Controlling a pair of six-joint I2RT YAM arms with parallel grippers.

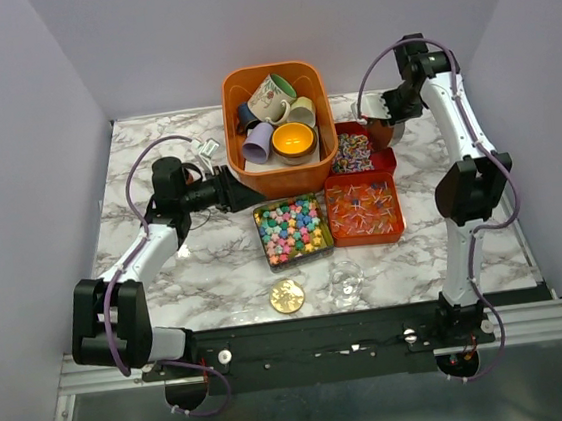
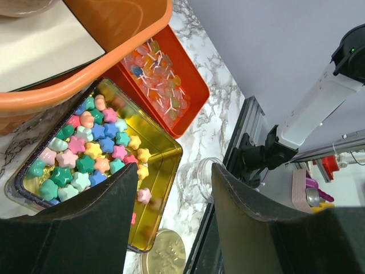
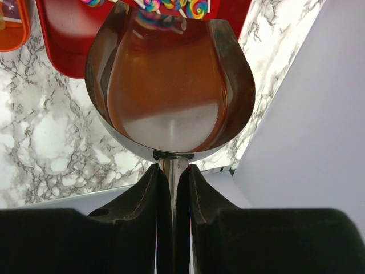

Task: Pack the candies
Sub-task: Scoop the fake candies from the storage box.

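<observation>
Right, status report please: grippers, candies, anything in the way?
Left gripper open by star candies in tin. Right gripper shut on empty scoop near lollipops. Jar looks empty. Orange basket crowds left gripper.

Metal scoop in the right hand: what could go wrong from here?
1. The right hand pinches the scoop only by its thin handle; digging into the lollipops might twist it loose.
2. The clear jar stands unheld, so poured sweets may miss it or tip it.
3. The open left hand sits close beside the tin of star candies and could nudge it.
</observation>
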